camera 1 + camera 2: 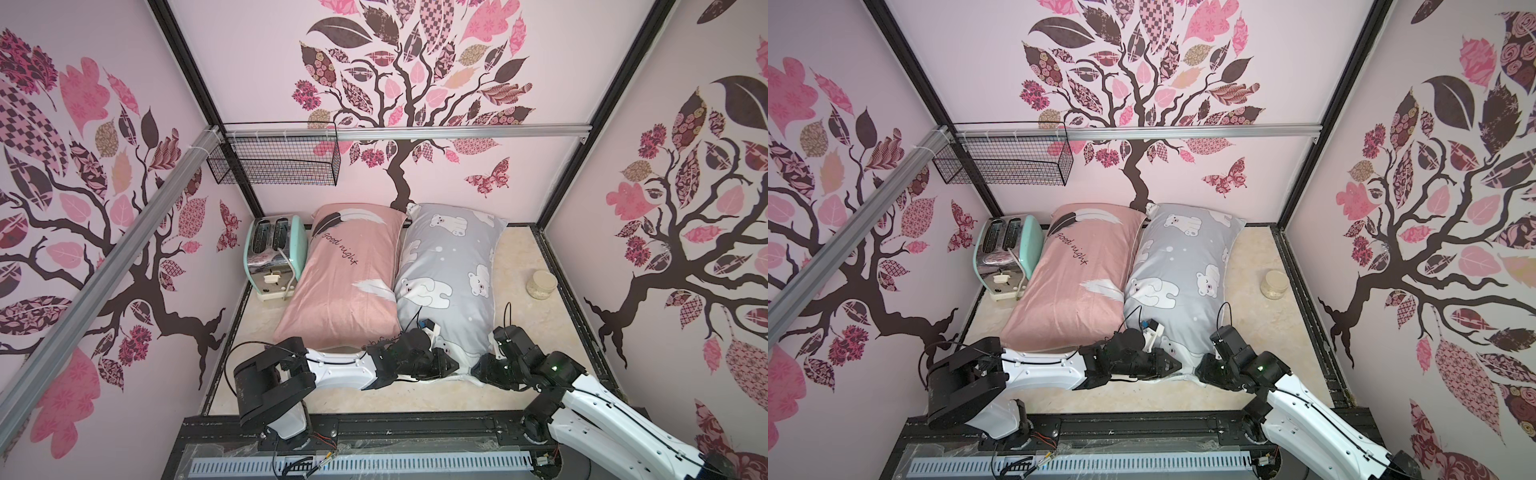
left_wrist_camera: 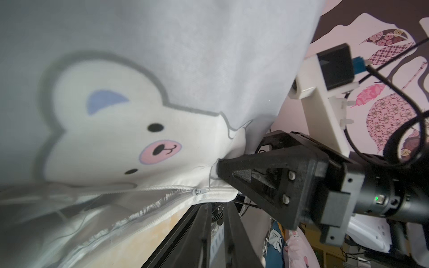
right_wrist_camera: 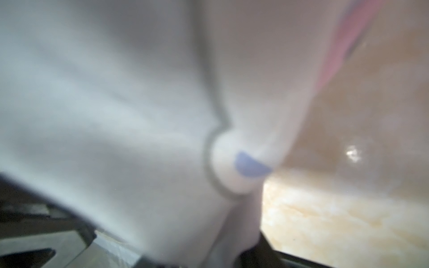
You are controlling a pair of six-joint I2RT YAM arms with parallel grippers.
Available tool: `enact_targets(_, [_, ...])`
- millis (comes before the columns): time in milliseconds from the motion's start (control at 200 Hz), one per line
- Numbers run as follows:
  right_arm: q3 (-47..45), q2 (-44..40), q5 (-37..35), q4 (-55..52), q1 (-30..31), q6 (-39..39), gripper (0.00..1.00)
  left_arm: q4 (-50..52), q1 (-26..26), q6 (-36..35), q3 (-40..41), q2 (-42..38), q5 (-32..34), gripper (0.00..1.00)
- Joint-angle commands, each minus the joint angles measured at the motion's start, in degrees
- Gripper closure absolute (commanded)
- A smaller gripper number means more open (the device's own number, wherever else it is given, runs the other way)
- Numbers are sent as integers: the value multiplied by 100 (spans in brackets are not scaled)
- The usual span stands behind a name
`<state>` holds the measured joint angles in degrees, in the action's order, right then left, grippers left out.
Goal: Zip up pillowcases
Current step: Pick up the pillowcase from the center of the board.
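Anchoring the zip end: right claw (image 2: 219, 166) is closing on the grey pillowcase (image 2: 162, 58) at its near corner, just beside the zip slider (image 2: 198, 192), probably to hold the cloth taut for the pull. The zip gapes, with the inner pillow (image 2: 69, 220) showing. Left claw (image 1: 451, 365) noses at the same near hem; nearly closed. Pink pillowcase (image 1: 349, 274) lies alongside on the surface (image 1: 519, 270), no claw on it.

pink pillowcase (image 1: 345, 282): feather print, "good night" script, white piping. lies flat, filled, long axis running away from the near edge. grey pillowcase (image 1: 449, 266): white polar bear print. lies parallel, touching the pink one's right long side. near end partly unzipped; zipper slider (image 2: 198, 192) sits near one corner.
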<state>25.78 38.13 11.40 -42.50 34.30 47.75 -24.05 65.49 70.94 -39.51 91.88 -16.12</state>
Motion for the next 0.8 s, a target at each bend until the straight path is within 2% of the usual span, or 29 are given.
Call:
enact_targets(0, [156,-182,-137,-3,-29,-54,78,-882,35,474,135,214,-160,84])
enact_targets(50, [259,-145,-147,-96,-29,-216,79,-1105,48,613,186,312,-180,83])
enact_targets(130, [356,-24,-51,-187,-29,-546,88,-1547,43,825,250,506,-197,81])
enact_targets(280, [419,24,290,-42,-24,-972,97,-1847,43,1010,194,767,-66,72])
enact_targets(435, [419,-127,389,57,-27,-1081,100,-700,51,528,-175,671,72,60])
enact_targets(600, [444,-256,452,119,-29,-1111,100,-524,63,411,-305,777,-16,60])
enact_targets(675, [537,-284,475,166,-25,-1158,100,-788,101,530,-271,921,-90,66])
enact_targets(795, [710,-258,490,115,-29,-1340,100,-1074,104,658,-215,1049,-111,68])
